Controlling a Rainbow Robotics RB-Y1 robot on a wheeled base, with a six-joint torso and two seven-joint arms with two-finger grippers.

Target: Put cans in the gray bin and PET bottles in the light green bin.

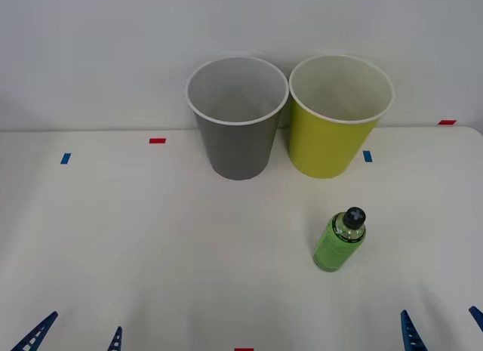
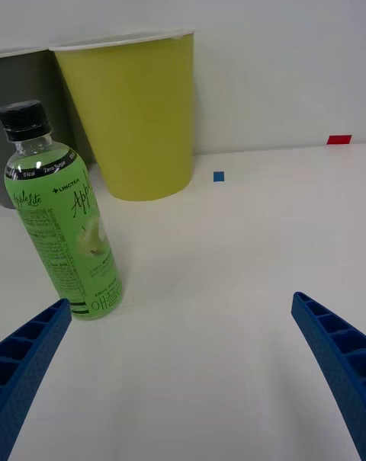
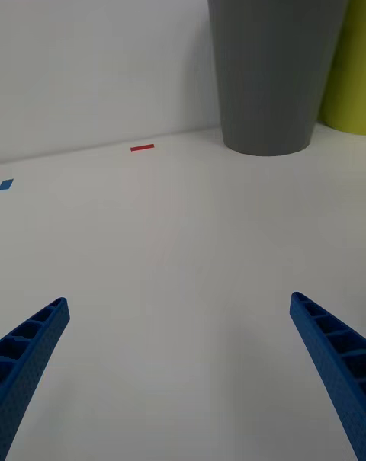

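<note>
White table (image 1: 151, 238): bottle (image 1: 339, 241) stands upright, ahead and inward of your right gripper (image 1: 441, 330), the nearer one. Both it and the left gripper (image 1: 75, 334) are spread wide, empty. Light green bin (image 1: 339, 115) sits behind the bottle.

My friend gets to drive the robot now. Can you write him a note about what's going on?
Left hand: open, empty, low at the table's near left edge.
Right hand: open, empty, near right edge, closer to the bottle.
Bottle: upright on the table, cap on, in front of the green bin.
Gray bin: at the back, left of the green one; what shows of both insides looks empty.
Done: nothing yet.
Left: put the bottle in the green bin.
</note>
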